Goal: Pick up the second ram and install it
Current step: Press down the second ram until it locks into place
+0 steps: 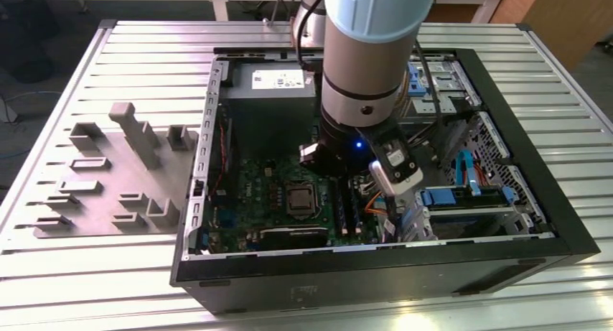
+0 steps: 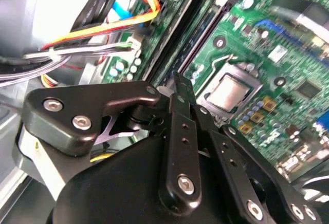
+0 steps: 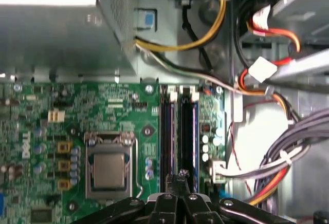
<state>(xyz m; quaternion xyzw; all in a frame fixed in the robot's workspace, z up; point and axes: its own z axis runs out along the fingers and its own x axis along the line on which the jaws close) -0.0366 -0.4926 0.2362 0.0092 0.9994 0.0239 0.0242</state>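
An open computer case (image 1: 240, 273) lies flat on the slatted table (image 1: 143, 44), motherboard (image 3: 108, 111) facing up for access. The gripper (image 3: 178, 176), fingertips pinched together and empty, sits low at the frame's bottom centre over the memory slots, where the second ram (image 3: 195, 131) stands seated.

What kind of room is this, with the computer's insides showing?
Probably a robot workshop or lab. An opened black computer case lies on a ribbed grey metal table, a grey plastic parts holder sits beside it, and a big silver-blue robot arm reaches in over the green motherboard.
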